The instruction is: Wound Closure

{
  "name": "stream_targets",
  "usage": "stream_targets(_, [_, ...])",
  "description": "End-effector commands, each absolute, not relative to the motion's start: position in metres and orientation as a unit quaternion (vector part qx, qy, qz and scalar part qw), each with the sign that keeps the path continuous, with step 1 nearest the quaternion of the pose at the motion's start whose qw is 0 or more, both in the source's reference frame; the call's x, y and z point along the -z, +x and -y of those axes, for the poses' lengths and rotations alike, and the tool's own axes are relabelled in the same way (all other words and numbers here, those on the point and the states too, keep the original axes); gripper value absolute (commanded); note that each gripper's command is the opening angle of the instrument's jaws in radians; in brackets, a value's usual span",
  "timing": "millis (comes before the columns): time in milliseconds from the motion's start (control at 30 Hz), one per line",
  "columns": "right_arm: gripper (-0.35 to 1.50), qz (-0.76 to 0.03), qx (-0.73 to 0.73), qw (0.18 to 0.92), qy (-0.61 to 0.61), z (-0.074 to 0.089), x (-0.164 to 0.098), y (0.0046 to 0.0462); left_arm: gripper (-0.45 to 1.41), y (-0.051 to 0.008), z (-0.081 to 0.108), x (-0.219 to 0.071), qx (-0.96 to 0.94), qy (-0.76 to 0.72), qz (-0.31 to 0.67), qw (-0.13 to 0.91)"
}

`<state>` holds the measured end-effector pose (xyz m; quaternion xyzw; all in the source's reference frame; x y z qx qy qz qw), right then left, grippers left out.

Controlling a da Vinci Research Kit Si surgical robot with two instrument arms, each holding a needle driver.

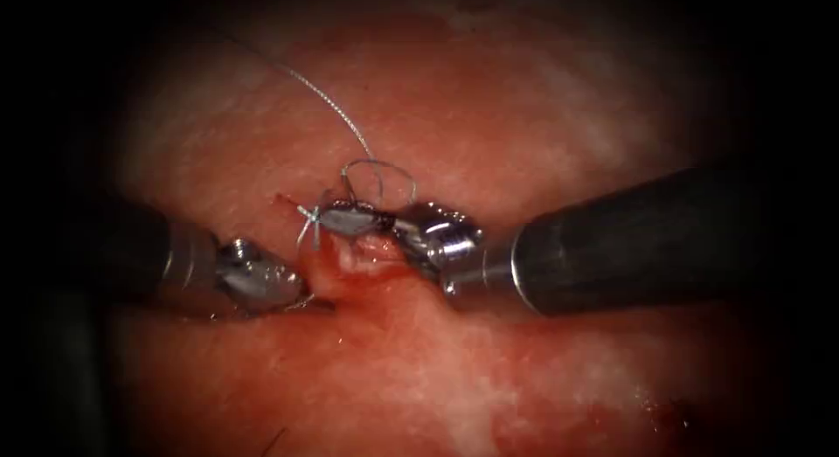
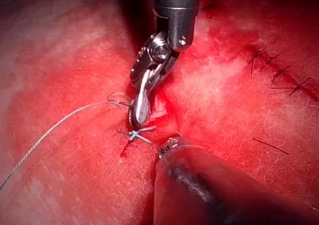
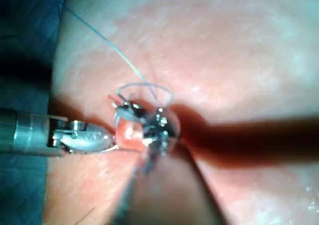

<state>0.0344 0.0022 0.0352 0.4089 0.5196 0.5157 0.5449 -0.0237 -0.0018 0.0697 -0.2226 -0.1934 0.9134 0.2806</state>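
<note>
One tied knot with short cut ends sits at the cut's left end, the rest gaping; the right tool, jaws closed beside a thread loop, seemingly grips thread; needle unidentified; left tool's grip I cannot tell.

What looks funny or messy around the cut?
The thread curls in a loose loop just above the right tool, not pulled flat. Short cut ends of thread stick out from a knot beside it. Red fluid wets the tissue at the cut. Nothing looks torn.
</note>
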Motion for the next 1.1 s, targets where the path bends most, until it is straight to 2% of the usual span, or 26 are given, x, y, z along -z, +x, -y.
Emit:
stream_targets(33, [-0.35,-0.519,-0.512,0.545,0.414,-0.0007,-0.0355,0.0351,-0.45,-0.0242,0.0030,-0.0700,-0.913,-0.222,0.196,0.281])
stream_targets(200, [-0.35,-0.521,-0.510,0.543,0.417,-0.0009,-0.0354,0.0350,-0.45,-0.0243,0.0029,-0.0698,-0.913,-0.222,0.197,0.281])
stream_targets(367, [0.63,-0.541,-0.508,0.549,0.384,-0.0020,-0.0359,0.0347,-0.45,-0.0244,0.0031,-0.0692,-0.911,-0.224,0.198,0.283])
stream_targets(533, [1.11,-0.561,-0.485,0.579,0.340,-0.0031,-0.0364,0.0344,-0.45,-0.0242,0.0032,-0.0676,-0.907,-0.232,0.201,0.288])
stream_targets(633, [1.21,-0.582,-0.447,0.612,0.295,-0.0037,-0.0368,0.0340,-0.45,-0.0234,0.0027,-0.0661,-0.904,-0.241,0.200,0.291])
stream_targets(700, [1.23,-0.583,-0.444,0.615,0.291,-0.0039,-0.0368,0.0340,-0.45,-0.0231,0.0026,-0.0658,-0.904,-0.242,0.197,0.292])
stream_targets(867, [1.41,-0.598,-0.412,0.637,0.258,-0.0048,-0.0366,0.0334,-0.45,-0.0211,0.0027,-0.0652,-0.907,-0.259,0.181,0.280])
stream_targets(967, [1.41,-0.600,-0.408,0.640,0.255,-0.0052,-0.0363,0.0329,-0.45,-0.0206,0.0027,-0.0652,-0.907,-0.267,0.177,0.272])
stream_targets(1100, [1.36,-0.605,-0.390,0.648,0.248,-0.0063,-0.0352,0.0311,-0.43,-0.0197,0.0027,-0.0653,-0.905,-0.344,0.137,0.209])
